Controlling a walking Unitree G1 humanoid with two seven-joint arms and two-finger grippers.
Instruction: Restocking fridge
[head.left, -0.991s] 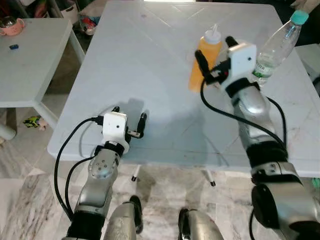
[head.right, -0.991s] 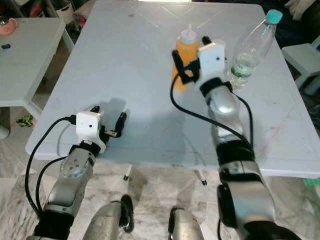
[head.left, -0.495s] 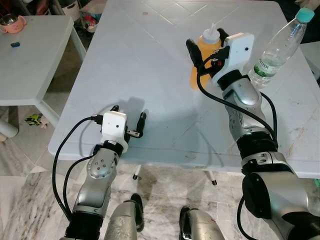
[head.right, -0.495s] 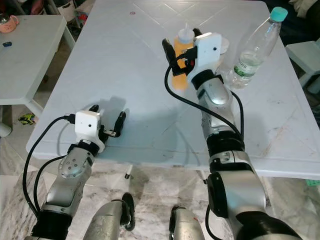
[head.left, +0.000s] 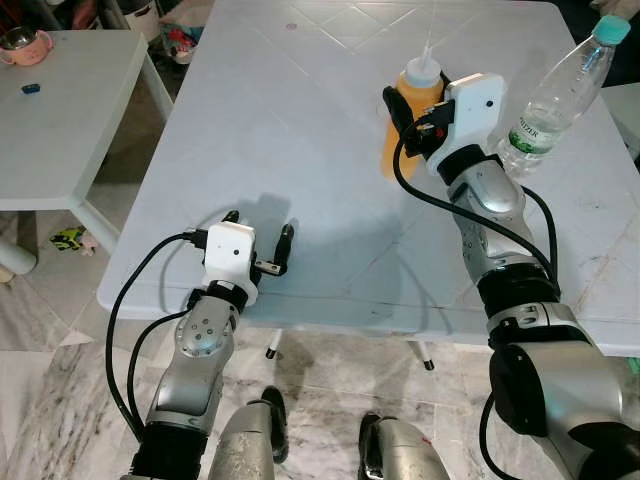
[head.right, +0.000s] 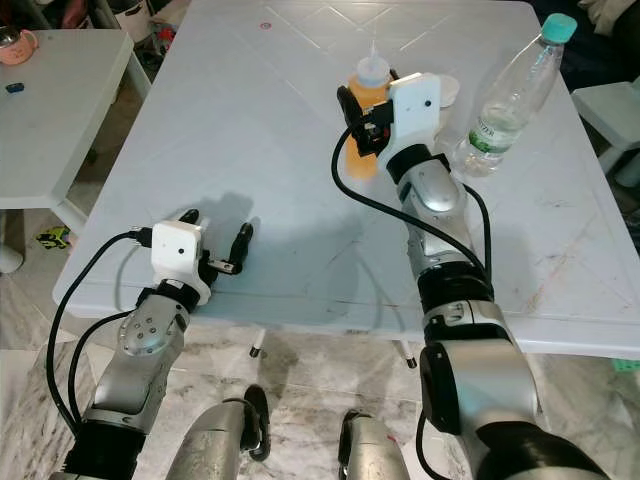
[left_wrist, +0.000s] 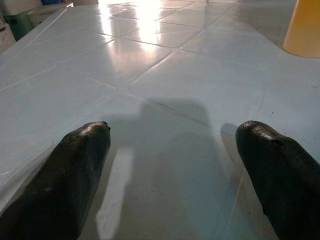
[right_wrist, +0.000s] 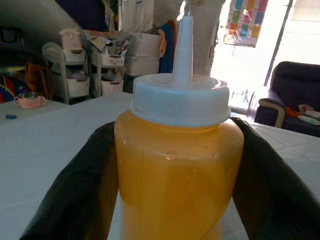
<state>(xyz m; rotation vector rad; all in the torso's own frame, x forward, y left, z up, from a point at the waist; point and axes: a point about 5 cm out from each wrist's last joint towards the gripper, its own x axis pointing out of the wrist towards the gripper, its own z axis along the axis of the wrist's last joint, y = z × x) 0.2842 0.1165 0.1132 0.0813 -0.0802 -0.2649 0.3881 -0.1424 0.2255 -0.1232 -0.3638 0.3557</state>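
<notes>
Right gripper (right_wrist: 175, 165): fingers pressed on both sides of the orange sauce bottle (head.left: 410, 120), holding it.
Sauce bottle: upright on the white table (head.left: 270, 120), at 1 o'clock.
Water bottle (head.left: 560, 90): at 2 o'clock, beside the right arm.
Left gripper (left_wrist: 175, 170): spread wide, low over the table at 10 o'clock.

The right gripper (head.left: 415, 98) has closed in around the orange squeeze bottle (head.left: 407, 118) over the last second. Its black fingers (right_wrist: 80, 185) now press against both sides of the bottle, just under the white cap (right_wrist: 181, 97).
</notes>
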